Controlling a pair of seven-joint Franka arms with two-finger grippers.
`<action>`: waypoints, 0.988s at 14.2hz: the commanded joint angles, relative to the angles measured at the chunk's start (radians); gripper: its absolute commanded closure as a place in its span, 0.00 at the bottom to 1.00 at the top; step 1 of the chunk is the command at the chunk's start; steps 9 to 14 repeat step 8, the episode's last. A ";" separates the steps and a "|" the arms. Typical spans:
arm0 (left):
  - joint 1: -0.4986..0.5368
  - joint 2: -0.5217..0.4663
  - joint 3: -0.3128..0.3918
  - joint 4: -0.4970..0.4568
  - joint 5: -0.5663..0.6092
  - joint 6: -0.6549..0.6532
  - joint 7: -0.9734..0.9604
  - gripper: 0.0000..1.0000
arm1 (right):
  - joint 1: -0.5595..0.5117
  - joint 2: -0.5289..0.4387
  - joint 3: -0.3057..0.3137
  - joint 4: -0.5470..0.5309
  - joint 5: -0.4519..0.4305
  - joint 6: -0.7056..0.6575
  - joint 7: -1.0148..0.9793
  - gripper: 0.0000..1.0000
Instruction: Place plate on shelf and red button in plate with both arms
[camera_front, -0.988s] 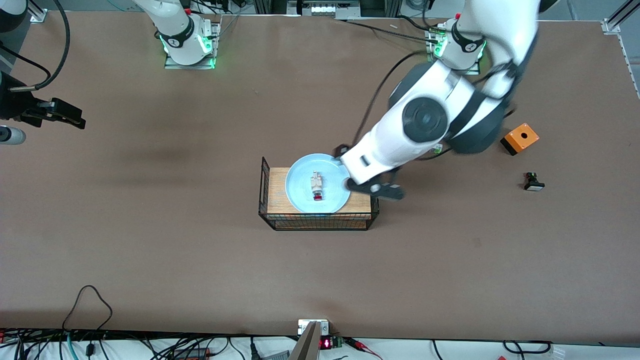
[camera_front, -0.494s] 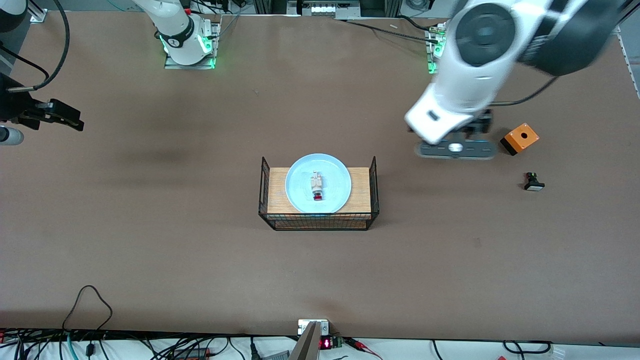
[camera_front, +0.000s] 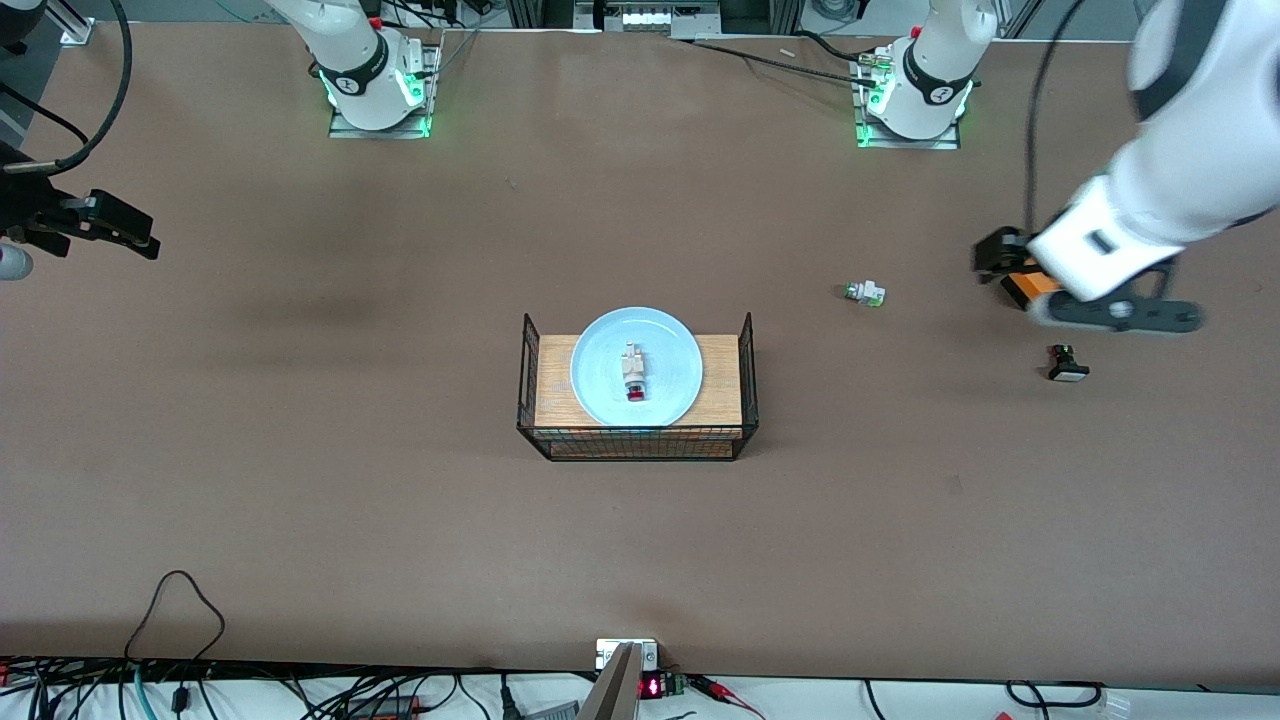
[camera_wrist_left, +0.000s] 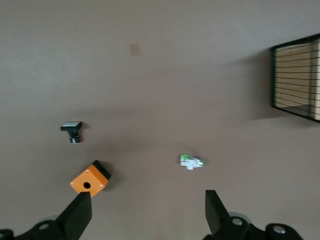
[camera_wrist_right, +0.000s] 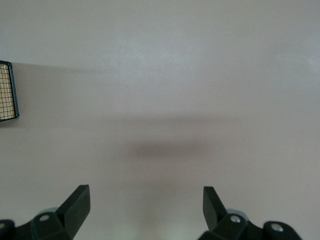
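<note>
Since the plate (camera_front: 636, 366) already lies flat on the wooden floor of the wire basket (camera_front: 636, 440) with the red button (camera_front: 634, 385) resting on it, cap toward the front camera, the placing looks done, and what remains is judged to be a clean retreat for both arms. The left tool (camera_wrist_left: 147, 216) hangs wide and empty over the orange box (camera_front: 1022, 288), well away from the basket toward the left arm's end of the surface (camera_front: 300, 480); done well, its retreat would carry it high enough to clear that box, the black-and-white button (camera_front: 1067, 364) lying nearer the front camera than the box, and the green-tipped button (camera_front: 864, 293) that lies between the basket and the box, so none gets nudged. The right tool (camera_wrist_right: 145, 215) is likewise spread wide with nothing in it, waiting over bare brown surface well away from the basket toward the right arm's end; it needs no further move. Around the basket the surface is a plain brown mat. Both arm bases glow green along the edge farthest from the front camera, while cables and small electronics line the edge nearest it.
</note>
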 joint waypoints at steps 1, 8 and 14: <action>-0.028 -0.131 0.089 -0.155 -0.077 0.063 0.028 0.00 | 0.000 -0.022 0.001 -0.020 0.004 0.010 -0.008 0.00; -0.050 -0.148 0.119 -0.147 -0.073 0.063 0.028 0.00 | 0.002 -0.028 0.003 -0.023 0.002 0.020 -0.005 0.00; -0.050 -0.148 0.119 -0.147 -0.073 0.063 0.028 0.00 | 0.002 -0.028 0.003 -0.023 0.002 0.020 -0.005 0.00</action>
